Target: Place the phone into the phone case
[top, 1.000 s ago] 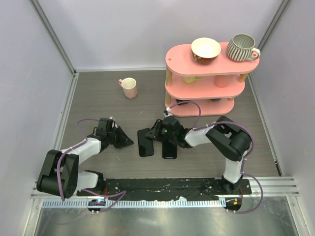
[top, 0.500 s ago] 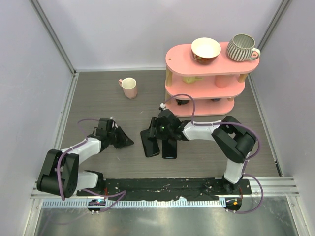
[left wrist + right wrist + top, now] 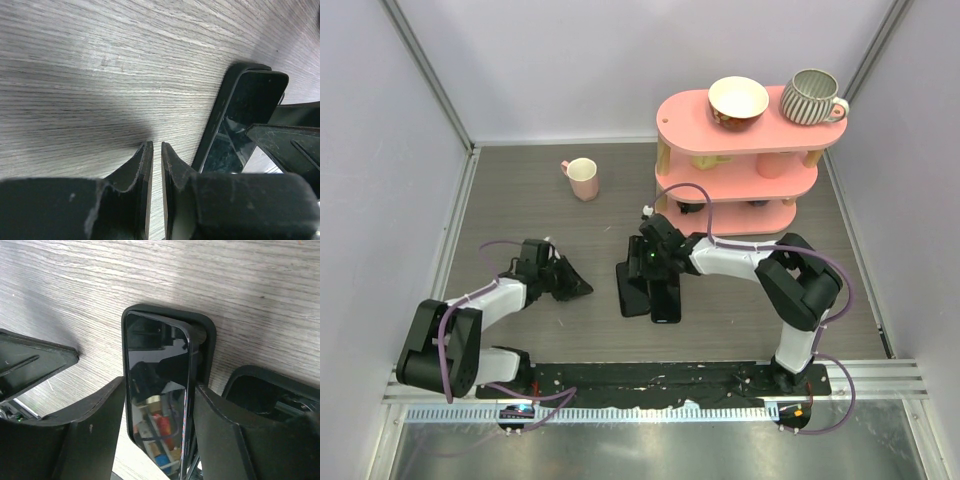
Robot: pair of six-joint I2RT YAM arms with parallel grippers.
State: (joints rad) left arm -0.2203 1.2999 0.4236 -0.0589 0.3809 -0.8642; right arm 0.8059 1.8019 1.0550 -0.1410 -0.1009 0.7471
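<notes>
Right end effector: fingers straddle the phone along its long sides, close against it; can't tell if it's clamping or loose. Phone sits screen up in the case, far end inside the rim and slightly skewed, mid-tabletop toward the near edge. A second black slab lies just beside it. Left end effector sits low, nearer the left edge, closed to a slit and empty.

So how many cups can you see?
2 for sure: a pink mug on the table, and a striped mug on the top tier of the pink shelf. A pink thing half hidden on the middle tier might be another.
</notes>
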